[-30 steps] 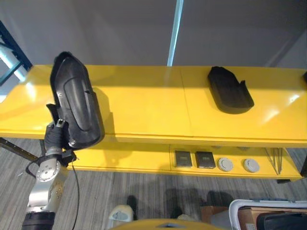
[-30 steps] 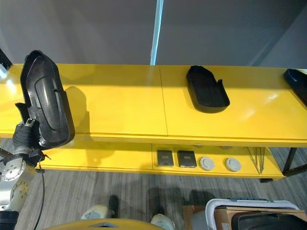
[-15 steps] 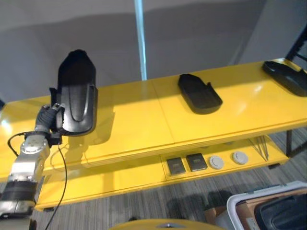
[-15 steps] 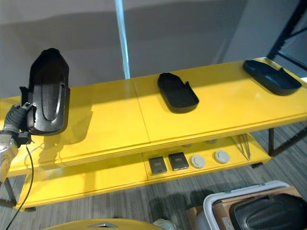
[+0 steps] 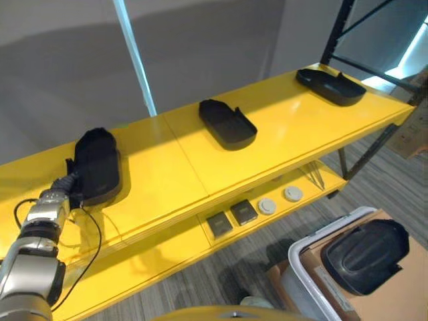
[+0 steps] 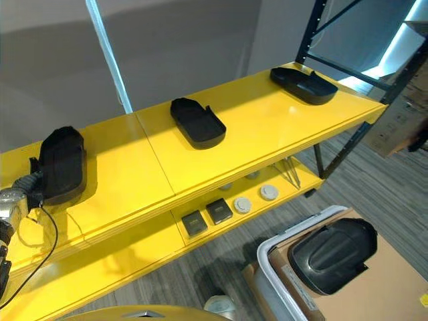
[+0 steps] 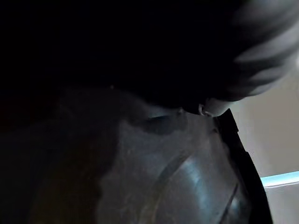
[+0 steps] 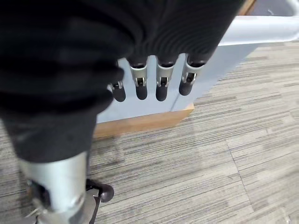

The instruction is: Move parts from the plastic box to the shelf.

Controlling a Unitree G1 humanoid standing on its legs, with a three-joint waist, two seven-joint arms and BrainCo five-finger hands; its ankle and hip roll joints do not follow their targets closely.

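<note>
While left hand point(image 5: 65, 189) sits at near end of black part point(image 5: 98, 166), we read part as just above yellow shelf point(image 5: 281, 127), far left, long axis running away from us. Fingers hidden behind part, so grip: cannot tell. Right hand point(image 8: 149, 84) hangs by plastic box point(image 5: 314, 267), fingers straight, empty. Next part point(image 5: 364, 254) in box, nearer right hand.
</note>
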